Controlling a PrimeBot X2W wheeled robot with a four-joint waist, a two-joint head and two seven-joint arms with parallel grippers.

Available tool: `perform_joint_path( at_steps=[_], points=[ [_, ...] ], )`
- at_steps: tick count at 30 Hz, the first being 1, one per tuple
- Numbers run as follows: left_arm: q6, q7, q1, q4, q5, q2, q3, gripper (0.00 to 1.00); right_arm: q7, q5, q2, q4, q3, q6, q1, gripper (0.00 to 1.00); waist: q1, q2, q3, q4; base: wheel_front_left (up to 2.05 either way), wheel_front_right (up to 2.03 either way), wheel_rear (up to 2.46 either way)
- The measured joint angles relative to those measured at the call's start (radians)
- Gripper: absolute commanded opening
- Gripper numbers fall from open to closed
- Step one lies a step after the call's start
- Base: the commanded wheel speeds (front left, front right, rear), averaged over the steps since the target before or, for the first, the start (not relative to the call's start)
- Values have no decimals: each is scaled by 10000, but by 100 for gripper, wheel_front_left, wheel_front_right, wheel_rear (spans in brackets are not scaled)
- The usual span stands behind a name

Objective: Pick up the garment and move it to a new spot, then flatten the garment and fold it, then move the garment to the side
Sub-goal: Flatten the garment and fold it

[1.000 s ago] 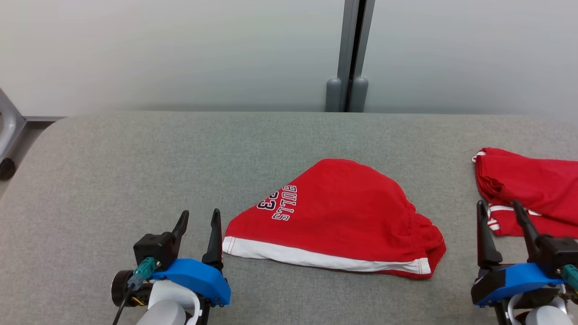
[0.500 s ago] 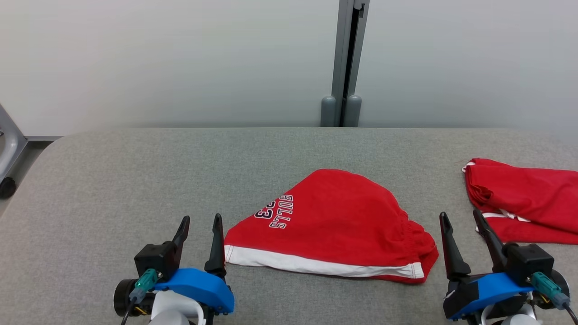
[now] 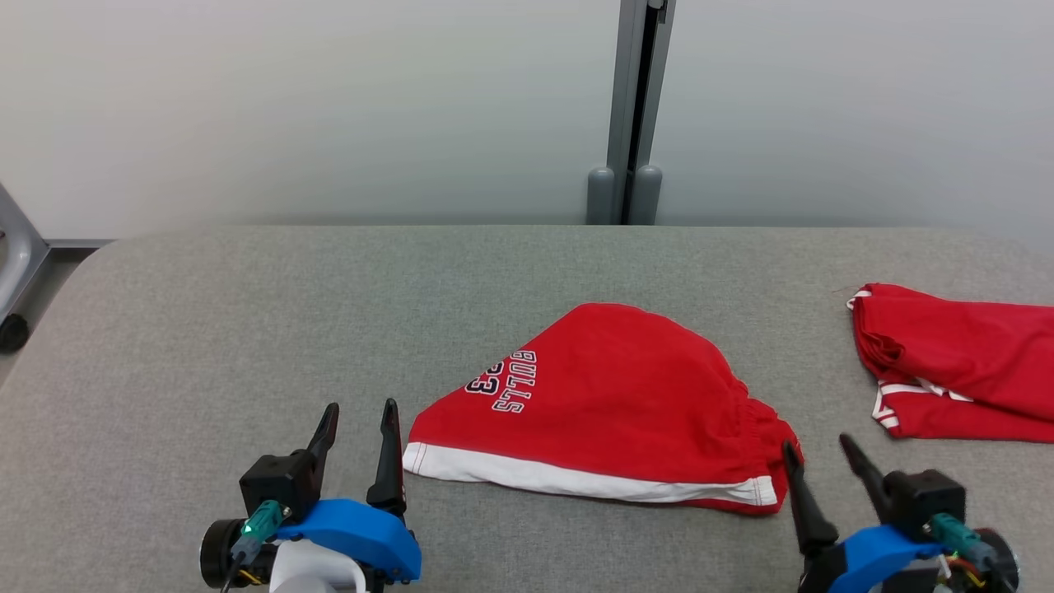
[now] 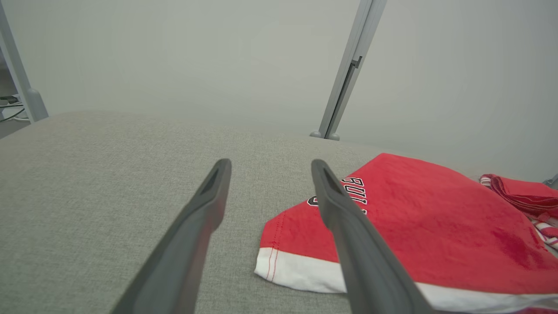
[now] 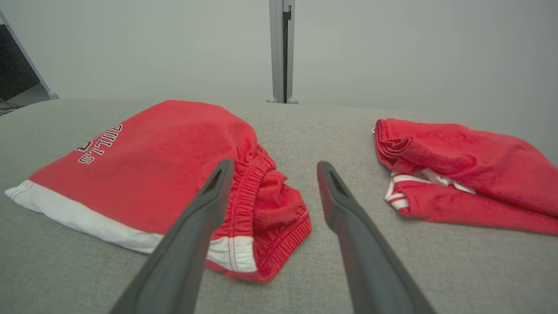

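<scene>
Well, the grey padded table point(image 3: 247, 313) carries the red Bulls shorts point(image 3: 626, 403), folded, near its middle front, with a second red garment point(image 3: 963, 362) well apart at the right. The left gripper point(image 3: 360, 405) sits just beside the shorts' white hem corner and the right gripper point(image 3: 816, 442) just beside the waistband end; both are spread and hold nothing.

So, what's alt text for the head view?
Red shorts lie flat on a grey table, the left gripper open beside their left end, the right gripper open by their right end. Another red garment lies farther right.
</scene>
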Motion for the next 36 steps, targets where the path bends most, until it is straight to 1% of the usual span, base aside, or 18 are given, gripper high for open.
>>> perform_joint_path(
  at_steps=[5,11,15,20,24,25,26,27,29,31,32,33,34,36],
  points=[
    [38,31,40,-21,-4,29,-29,100,685,-314,6,431,387,0,325,100,0,0,204,73,0,0,0],
    [69,44,36,-44,-2,36,-92,100,1018,-552,4,1170,600,0,100,100,1,0,496,233,0,0,0],
    [69,50,20,-38,0,33,-159,100,1106,-708,-13,1864,658,0,-369,100,1,1,634,383,0,0,0],
    [69,48,16,4,0,36,-194,100,1154,-512,-111,2533,1001,0,-727,100,0,1,679,553,0,0,0],
    [71,46,16,33,0,38,-198,100,901,-290,-232,2686,1313,0,-900,100,0,1,653,611,0,0,0],
    [81,44,18,38,0,38,-198,100,815,-238,-245,2683,1409,0,-927,96,0,0,644,612,0,0,0],
    [81,44,20,44,-2,38,-198,100,779,-186,-259,2692,1499,0,-953,75,0,0,635,610,0,0,0],
    [81,44,23,56,-4,42,-201,100,779,-84,-286,2715,1595,0,-971,49,0,0,626,603,0,0,0],
    [33,90,30,123,-25,54,-242,100,779,105,-366,2792,1806,0,-976,33,0,0,610,580,0,0,0],
    [-29,205,33,219,-90,48,-280,100,727,138,-499,2855,1958,0,-1012,23,0,0,610,554,0,0,0],
    [-96,282,33,290,-90,52,-318,100,698,157,-556,2878,1988,0,-1040,11,0,0,622,537,0,0,0],
    [-115,351,33,389,-107,56,-341,100,673,196,-579,2890,2021,0,-1075,2,0,0,636,519,0,0,0],
    [-198,431,30,462,-157,58,-378,100,648,211,-583,2888,2052,0,-1138,0,0,-1,662,493,0,0,0],
    [-368,593,16,673,-221,54,-497,100,585,291,-600,2824,2111,0,-1238,0,0,-2,709,446,0,0,0]
  ],
)
